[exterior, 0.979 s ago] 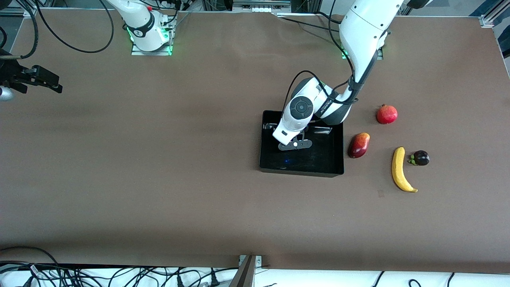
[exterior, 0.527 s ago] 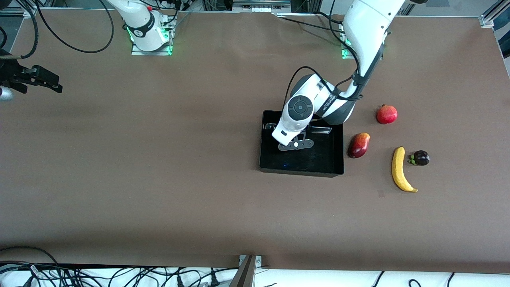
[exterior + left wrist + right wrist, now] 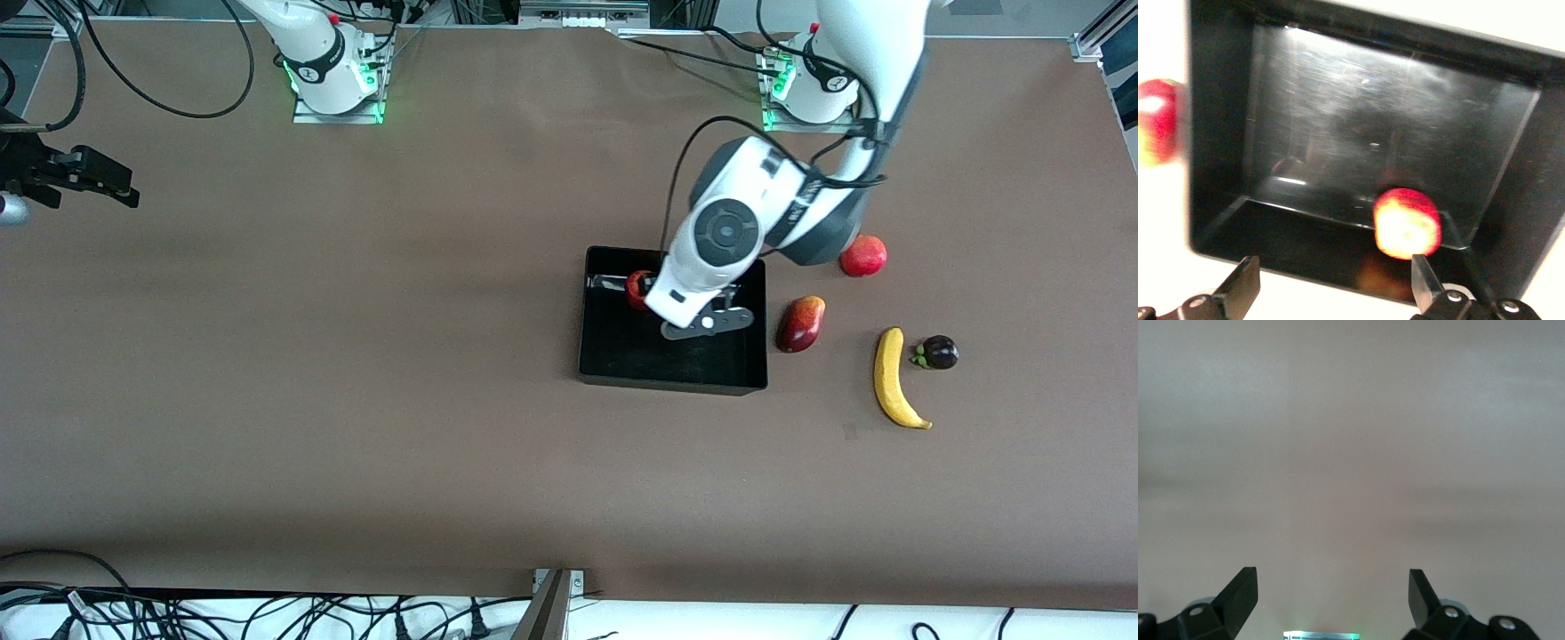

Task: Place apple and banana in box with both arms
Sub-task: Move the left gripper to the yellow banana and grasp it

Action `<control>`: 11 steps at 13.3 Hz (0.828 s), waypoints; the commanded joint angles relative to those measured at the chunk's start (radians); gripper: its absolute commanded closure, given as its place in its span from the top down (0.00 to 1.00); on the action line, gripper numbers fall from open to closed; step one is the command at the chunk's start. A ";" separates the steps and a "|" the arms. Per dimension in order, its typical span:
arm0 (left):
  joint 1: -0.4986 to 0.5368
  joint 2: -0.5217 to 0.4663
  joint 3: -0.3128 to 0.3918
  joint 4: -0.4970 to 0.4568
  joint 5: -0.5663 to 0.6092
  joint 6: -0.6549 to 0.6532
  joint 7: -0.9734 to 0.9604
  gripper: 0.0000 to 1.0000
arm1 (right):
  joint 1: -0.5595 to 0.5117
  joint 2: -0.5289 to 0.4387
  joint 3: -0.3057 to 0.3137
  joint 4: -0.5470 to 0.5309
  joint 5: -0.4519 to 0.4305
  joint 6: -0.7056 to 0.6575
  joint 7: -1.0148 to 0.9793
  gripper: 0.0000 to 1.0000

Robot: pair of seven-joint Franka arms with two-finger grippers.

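Your front camera looks down from high across the table; your left wrist camera, close above, shares the box (image 3: 622, 356) (image 3: 1218, 133)

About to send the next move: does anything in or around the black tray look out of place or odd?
Nothing stands out. The small red apple lies in the glossy black plastic tray, and the long yellow banana lies undisturbed on the table.

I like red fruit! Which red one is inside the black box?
The apple, the smallest red fruit, lies in the box. The mango and pomegranate lie on the table outside it.
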 commanded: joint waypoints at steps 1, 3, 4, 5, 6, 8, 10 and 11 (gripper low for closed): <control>0.072 -0.043 0.065 0.006 -0.028 -0.089 0.170 1.00 | 0.004 0.000 -0.004 0.009 0.018 -0.013 0.006 1.00; 0.160 -0.038 0.077 0.006 -0.018 -0.091 0.297 1.00 | 0.004 0.000 -0.004 0.009 0.018 -0.013 0.006 1.00; 0.213 -0.032 0.083 0.006 -0.016 -0.086 0.375 1.00 | 0.004 0.000 -0.004 0.009 0.018 -0.013 0.006 1.00; 0.256 -0.026 0.097 0.006 -0.007 -0.082 0.456 1.00 | 0.002 0.000 -0.004 0.009 0.018 -0.013 0.006 1.00; 0.283 -0.012 0.115 0.004 0.013 -0.073 0.544 1.00 | 0.004 0.000 -0.004 0.009 0.018 -0.013 0.006 1.00; 0.300 0.017 0.155 0.001 0.039 -0.028 0.621 1.00 | 0.004 0.000 -0.004 0.009 0.018 -0.013 0.006 1.00; 0.346 0.066 0.155 0.003 0.077 0.034 0.666 1.00 | 0.004 0.000 -0.004 0.009 0.018 -0.013 0.006 1.00; 0.351 0.098 0.155 0.001 0.096 0.087 0.673 1.00 | 0.004 0.000 -0.004 0.009 0.018 -0.013 0.006 1.00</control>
